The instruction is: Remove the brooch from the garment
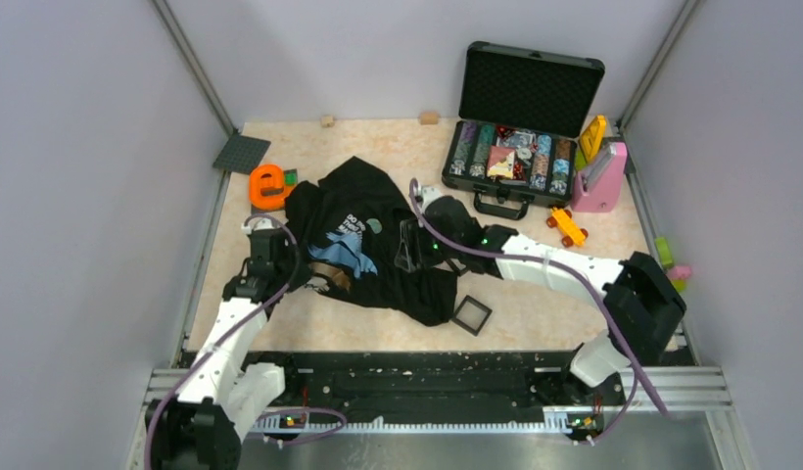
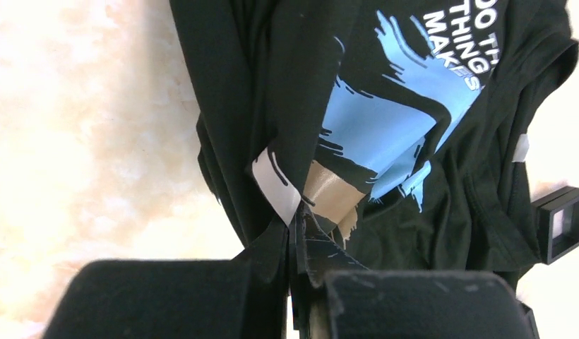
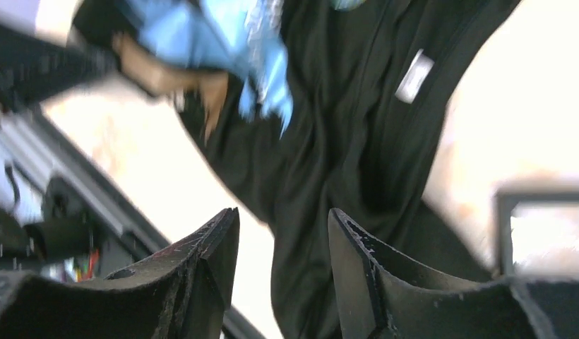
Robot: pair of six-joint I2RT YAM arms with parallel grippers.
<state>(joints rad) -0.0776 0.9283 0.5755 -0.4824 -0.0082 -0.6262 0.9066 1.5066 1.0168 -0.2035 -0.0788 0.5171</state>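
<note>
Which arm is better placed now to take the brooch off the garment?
Right, probably: the right gripper is open near the brooch, while the left gripper is shut on the garment, holding it.

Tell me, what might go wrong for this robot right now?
The brooch is tiny, so the open right jaws might pinch the garment instead. The left jaws grip only a fold of cloth; it could slip loose when the brooch is pulled. The square black frame near the hem might get knocked.

Brooch (image 1: 375,226) too small to detail — garment (image 3: 343,141) print sharp.
</note>
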